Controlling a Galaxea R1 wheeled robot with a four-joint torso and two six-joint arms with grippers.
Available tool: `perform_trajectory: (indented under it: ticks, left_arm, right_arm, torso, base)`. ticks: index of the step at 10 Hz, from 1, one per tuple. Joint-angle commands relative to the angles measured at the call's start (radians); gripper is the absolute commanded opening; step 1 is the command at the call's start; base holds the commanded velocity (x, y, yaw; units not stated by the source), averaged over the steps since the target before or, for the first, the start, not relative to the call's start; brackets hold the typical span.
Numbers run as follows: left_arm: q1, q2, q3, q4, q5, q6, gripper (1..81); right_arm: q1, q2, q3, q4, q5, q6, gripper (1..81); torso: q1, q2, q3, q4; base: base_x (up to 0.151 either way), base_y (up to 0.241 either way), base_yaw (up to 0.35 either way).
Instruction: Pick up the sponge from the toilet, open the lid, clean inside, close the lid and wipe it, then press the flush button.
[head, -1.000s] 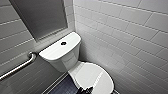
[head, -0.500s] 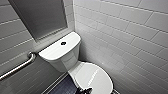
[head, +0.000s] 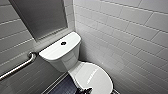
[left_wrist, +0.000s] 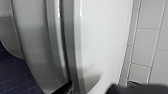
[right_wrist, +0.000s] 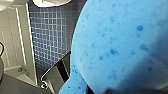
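Note:
The white toilet (head: 62, 53) stands in the corner with its oval lid (head: 96, 77) down over the bowl. A dark round flush button (head: 63, 43) sits on the flat tank top. My left gripper (head: 83, 90) is a dark shape at the lid's front edge, open. Its wrist view looks closely along the lid's rim (left_wrist: 105, 37), with the seat (left_wrist: 53, 37) and the bowl (left_wrist: 30, 45) under it. The blue sponge (right_wrist: 120, 45) sits right in front of the right wrist camera, with my right gripper shut on it over the floor.
A metal grab bar (head: 18, 67) runs along the left wall beside the tank. A grey panel (head: 41, 16) hangs above the tank. The white tiled wall (head: 130, 37) stands close on the toilet's right. Dark blue mosaic floor (right_wrist: 50, 32) lies around the bowl.

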Motion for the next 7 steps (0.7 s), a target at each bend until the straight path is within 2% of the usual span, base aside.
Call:
perform_trajectory:
  ticks: [1, 4, 7]
  left_arm:
    - [-0.117, 0.071, -0.068, 0.037, 0.022, 0.011, 81.1]
    - [-0.116, 0.089, -0.097, 0.043, 0.016, 0.008, 81.1]
    - [-0.127, 0.053, -0.064, 0.047, -0.016, -0.049, 81.1]
  right_arm:
    - [0.006, -0.036, 0.014, -0.019, -0.056, 0.001, 1.0]
    - [0.004, -0.037, 0.014, -0.019, -0.056, 0.003, 1.0]
    - [0.006, -0.03, 0.019, -0.02, -0.056, 0.001, 1.0]
  torso:
    - [0.0, 0.0, 0.0, 0.0]
    - [0.0, 0.0, 0.0, 0.0]
    - [0.0, 0.0, 0.0, 0.0]
  base:
    - [0.0, 0.0, 0.0]
    - [0.0, 0.0, 0.0]
    - [0.0, 0.0, 0.0]
